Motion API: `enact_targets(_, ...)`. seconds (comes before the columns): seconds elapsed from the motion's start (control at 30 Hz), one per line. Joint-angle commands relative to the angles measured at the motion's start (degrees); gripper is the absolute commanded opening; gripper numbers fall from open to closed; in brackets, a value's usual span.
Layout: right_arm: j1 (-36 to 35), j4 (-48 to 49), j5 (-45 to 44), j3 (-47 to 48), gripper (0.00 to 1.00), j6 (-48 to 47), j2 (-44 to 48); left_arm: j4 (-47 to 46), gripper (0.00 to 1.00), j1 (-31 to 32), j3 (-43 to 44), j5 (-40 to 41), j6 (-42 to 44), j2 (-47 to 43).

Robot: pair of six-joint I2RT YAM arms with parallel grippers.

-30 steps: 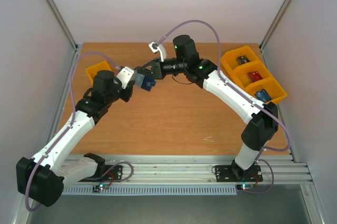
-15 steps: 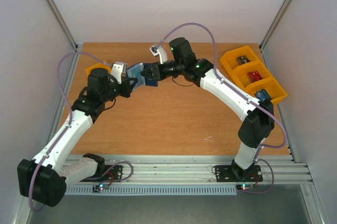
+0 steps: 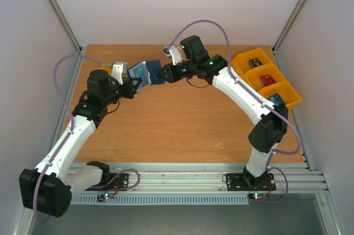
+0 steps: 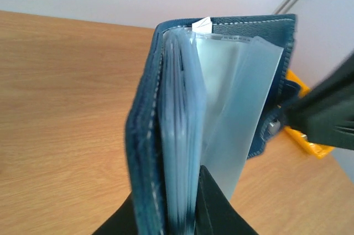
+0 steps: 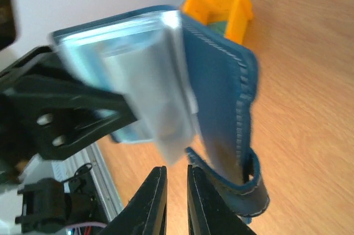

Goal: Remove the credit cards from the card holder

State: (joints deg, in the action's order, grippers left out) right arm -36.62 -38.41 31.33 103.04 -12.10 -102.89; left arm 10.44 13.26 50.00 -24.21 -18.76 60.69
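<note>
The navy card holder (image 3: 155,77) hangs open above the back middle of the table, its pale sleeves (image 3: 139,72) fanned to the left. My left gripper (image 4: 172,204) is shut on one cover and a thick stack of sleeves (image 4: 182,124). A small white corner (image 4: 203,23) pokes out at the top of the sleeves; I cannot tell if it is a card. My right gripper (image 5: 177,175) is right by the other cover (image 5: 221,97) and its snap tab (image 5: 249,191). Its jaws stand almost together with nothing between them. No loose credit card shows in either gripper.
A row of three yellow bins (image 3: 239,64) stands at the back right, with small flat items in them (image 3: 267,80). Another yellow bin (image 5: 221,3) stands at the back left, behind the left arm. Grey walls close in both sides.
The card holder has moved slightly toward the back and has opened wider, sleeves now fanned out. The left wrist has followed it, and the right gripper has moved right and rotated.
</note>
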Motion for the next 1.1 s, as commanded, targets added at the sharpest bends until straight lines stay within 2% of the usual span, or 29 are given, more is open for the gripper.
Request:
enact_targets(0.0,-3.8,0.3,5.9,3.2,0.10,-7.8,2.2,-0.9,0.00,0.4,1.1,4.0,5.0,-0.3)
enact_targets(0.1,-5.5,2.7,11.4,5.3,0.10,-5.7,-0.5,-3.6,0.00,0.5,1.1,0.9,2.7,0.0)
enact_targets(0.17,-5.5,3.9,11.7,6.8,0.09,-3.2,-2.5,-4.4,0.00,0.6,1.1,-0.2,1.1,0.0)
enact_targets(0.33,-5.6,5.0,8.5,10.0,0.08,-0.2,-5.9,-4.6,0.00,0.6,0.9,-0.6,0.7,0.3)
enact_targets(0.53,-5.0,-3.1,1.5,16.9,0.06,0.3,-11.0,-6.1,0.00,0.6,0.8,-2.8,-0.3,0.2)
enact_targets(0.73,-0.2,0.6,5.0,10.6,0.05,4.1,-7.7,-8.1,0.00,-0.4,0.2,-8.4,-2.8,0.1)
enact_targets(0.87,1.9,2.0,12.5,6.8,0.09,1.9,-5.3,-15.4,0.00,-1.6,-0.9,-15.5,-5.7,0.1)
enact_targets(1.07,2.3,0.5,22.5,5.5,0.10,-5.2,-0.8,-32.8,0.00,-3.1,-1.8,-30.7,-11.4,1.2)
